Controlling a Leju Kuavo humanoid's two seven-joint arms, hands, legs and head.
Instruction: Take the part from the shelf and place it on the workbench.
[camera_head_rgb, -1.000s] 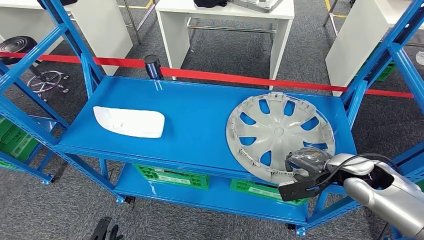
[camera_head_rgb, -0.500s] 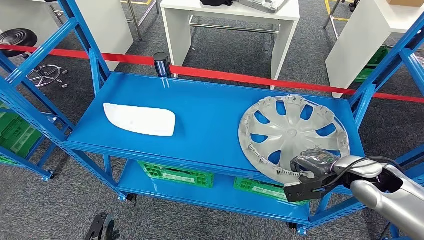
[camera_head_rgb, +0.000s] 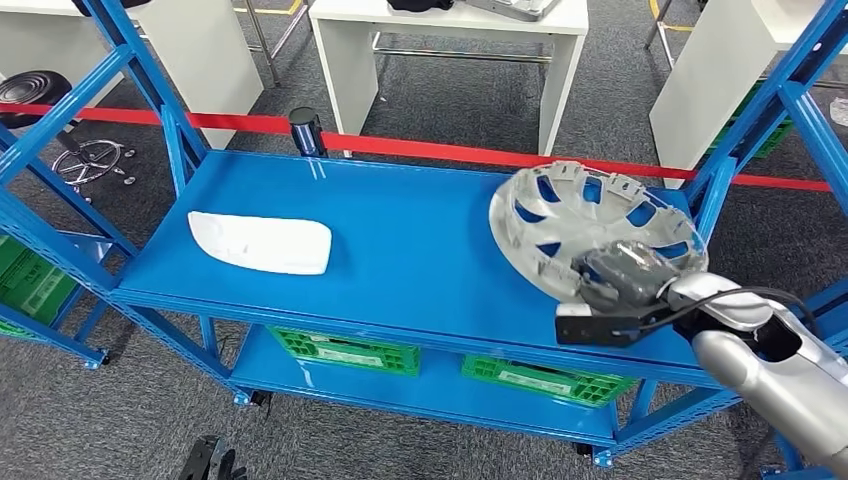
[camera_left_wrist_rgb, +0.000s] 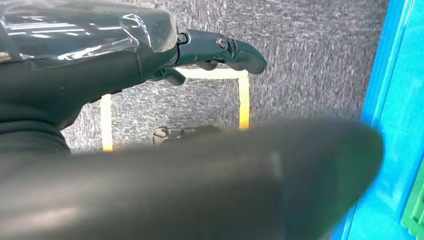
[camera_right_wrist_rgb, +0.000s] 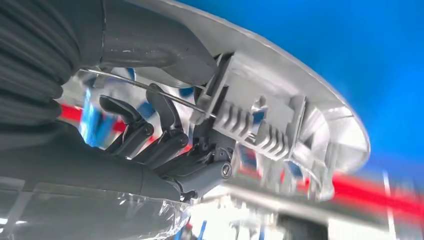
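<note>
Shelf deck (camera_head_rgb: 400, 240): painted metal, glossy blue, smooth. Hubcap (camera_head_rgb: 560, 215): silver-grey moulded plastic, satin sheen. White panel (camera_head_rgb: 260, 243): smooth glossy plastic. Floor carpet (camera_head_rgb: 120, 410): grey, rough. Right hand (camera_head_rgb: 620, 275): wrapped in clear crinkled film.

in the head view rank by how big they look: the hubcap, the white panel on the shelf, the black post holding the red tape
1. hubcap, gripped by the right hand and tilted up off the shelf, so nearer the camera
2. white panel
3. black post, clearly smallest

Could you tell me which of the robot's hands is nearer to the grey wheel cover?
The right hand: it grips the wheel cover at its near rim, tilting it off the shelf. The left hand hangs over the carpet beside the shelf.
</note>
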